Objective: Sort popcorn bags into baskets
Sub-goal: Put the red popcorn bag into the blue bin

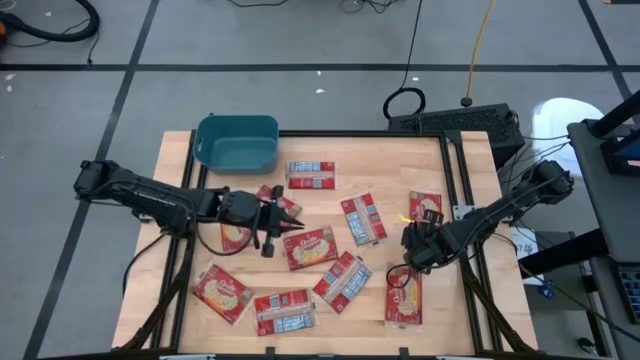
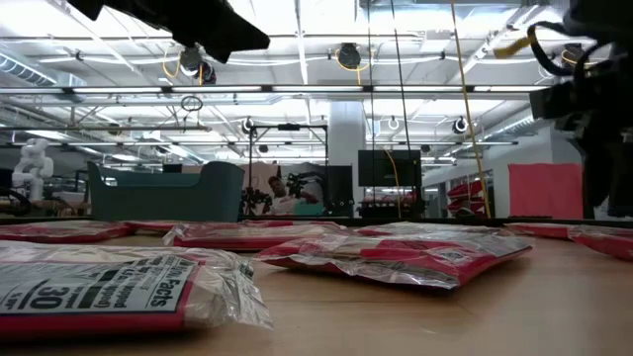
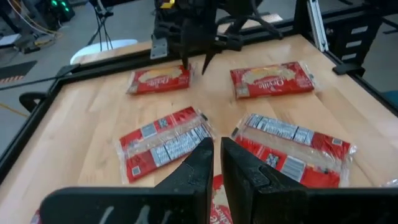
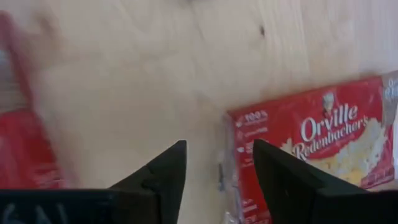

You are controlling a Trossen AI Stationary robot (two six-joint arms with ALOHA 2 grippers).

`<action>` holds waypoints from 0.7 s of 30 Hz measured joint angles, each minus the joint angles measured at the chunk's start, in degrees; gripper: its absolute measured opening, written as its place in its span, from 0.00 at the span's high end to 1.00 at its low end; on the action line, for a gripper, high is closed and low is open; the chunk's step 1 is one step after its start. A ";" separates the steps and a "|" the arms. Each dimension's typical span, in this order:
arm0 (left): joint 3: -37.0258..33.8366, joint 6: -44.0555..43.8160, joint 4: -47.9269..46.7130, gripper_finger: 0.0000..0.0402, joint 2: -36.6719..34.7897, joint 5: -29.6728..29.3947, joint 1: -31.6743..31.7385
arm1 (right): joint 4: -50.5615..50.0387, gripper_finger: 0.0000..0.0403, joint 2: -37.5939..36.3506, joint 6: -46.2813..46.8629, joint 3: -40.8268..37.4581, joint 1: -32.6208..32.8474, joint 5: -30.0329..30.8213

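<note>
Overhead arrangement, read from left to right. The left gripper point(image 1: 290, 222) hovers near the centre of the table point(image 1: 460, 200), its fingers point(image 3: 198, 163) drawn together on nothing, tips pointing toward three o'clock over a picture-side popcorn bag point(image 1: 311, 247). At eleven o'clock from it, in the table's far-left corner, stands the teal basket point(image 1: 238, 143); no packet shows inside it from above. The remaining popcorn bags lie loose across the wood, some picture side up, some print side up, from one at seven o'clock point(image 1: 222, 291) to one at three o'clock near the right rail point(image 1: 425, 207). The right gripper point(image 1: 408, 250) hangs low at the right side with its fingers point(image 4: 163, 173) apart and empty, a packet point(image 1: 404, 298) lying just beside it at six o'clock. The step in hand appears to be a pick by the right arm. To do it well, the open fingers should straddle one short edge of that flat packet, press down to the wood, and close on the packet alone, since the slick wrapper may slide.
</note>
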 joint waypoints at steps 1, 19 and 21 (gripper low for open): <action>0.00 0.00 0.43 0.91 0.41 0.01 0.00 | 0.88 0.54 0.00 0.02 -0.68 -0.02 0.67; -0.02 1.31 2.13 0.91 2.36 -0.09 0.09 | 11.42 0.79 -0.07 3.91 -9.04 -0.15 5.72; -0.02 1.28 2.56 0.91 2.36 -0.09 0.09 | 12.63 0.88 0.02 3.39 -9.15 -0.15 6.00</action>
